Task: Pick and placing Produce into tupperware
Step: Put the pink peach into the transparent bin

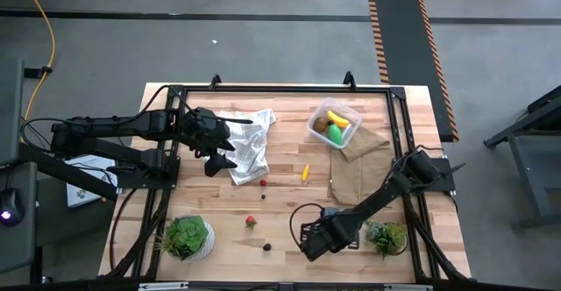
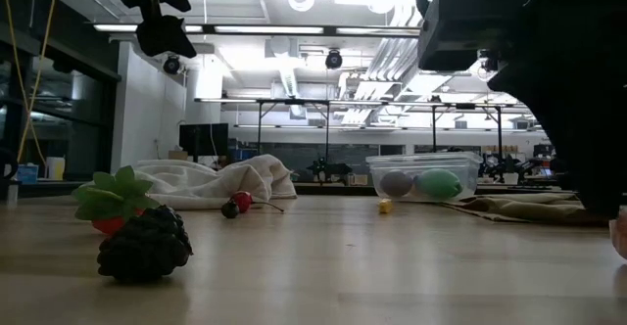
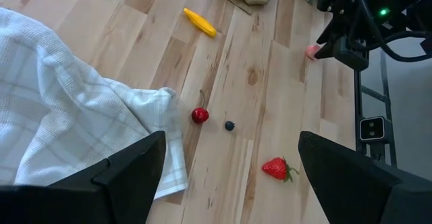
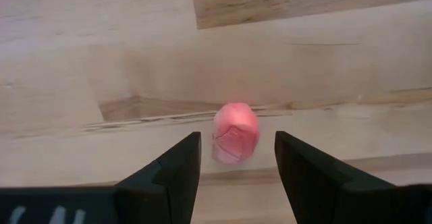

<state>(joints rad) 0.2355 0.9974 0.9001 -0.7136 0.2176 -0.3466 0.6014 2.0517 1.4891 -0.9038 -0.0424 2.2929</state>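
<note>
One rounded pink piece point(image 4: 235, 133) between dark fingers point(image 4: 177, 173) — pale wood table point(image 4: 304, 55).

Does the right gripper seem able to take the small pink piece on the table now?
Probably yes: the right gripper is open, its fingers stand on either side of the pink piece, and nothing lies between them on the bare table.

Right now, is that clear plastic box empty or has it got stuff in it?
Partly filled: the tupperware holds a yellow banana, a green oval and a brown ball.
</note>
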